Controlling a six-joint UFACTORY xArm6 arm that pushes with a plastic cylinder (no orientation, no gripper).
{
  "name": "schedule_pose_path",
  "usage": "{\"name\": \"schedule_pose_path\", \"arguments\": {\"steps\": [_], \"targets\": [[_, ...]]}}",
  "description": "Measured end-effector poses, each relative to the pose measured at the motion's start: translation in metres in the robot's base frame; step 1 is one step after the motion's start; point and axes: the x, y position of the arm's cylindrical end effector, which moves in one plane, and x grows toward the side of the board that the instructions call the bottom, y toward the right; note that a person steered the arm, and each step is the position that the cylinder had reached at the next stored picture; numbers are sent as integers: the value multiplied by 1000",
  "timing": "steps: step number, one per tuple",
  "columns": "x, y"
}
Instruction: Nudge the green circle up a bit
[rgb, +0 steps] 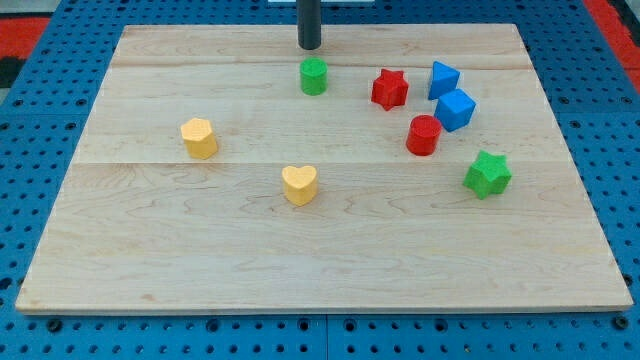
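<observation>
The yellow heart (299, 185) lies closest to me, a little left of the middle of the wooden board (200, 270), with its point turned toward the view's bottom. Up and to its left sits a second yellow block (199, 138), roughly six-sided.

The green circle (314, 76) stands near the board's top edge, about midway across. It is a short, stubby cylinder, bright green, flat face up, standing upright on its end. Being round, it points no particular way, and its only axis runs straight up from the board.

There are no jaws here to be apart or together; the arm ends in a plain dark rod. My tip (310, 47) is just above the green circle toward the view's top, nearly in line with it, with a thin strip of bare wood between the two. It holds nothing and touches no block.

To the right are a red star (390, 89), two blue blocks (444, 79) (456, 109) close together, a red cylinder (423, 135), and lower down a green star (487, 174).
</observation>
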Motion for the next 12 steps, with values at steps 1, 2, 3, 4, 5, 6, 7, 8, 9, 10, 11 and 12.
{"name": "schedule_pose_path", "arguments": {"steps": [1,2,3,4,5,6,7,8,9,10,11,12], "targets": [[0,0],[0,18],[0,19],[0,33],[25,38],[46,39],[59,37],[95,37],[103,35],[105,-11],[83,-33],[78,-38]]}}
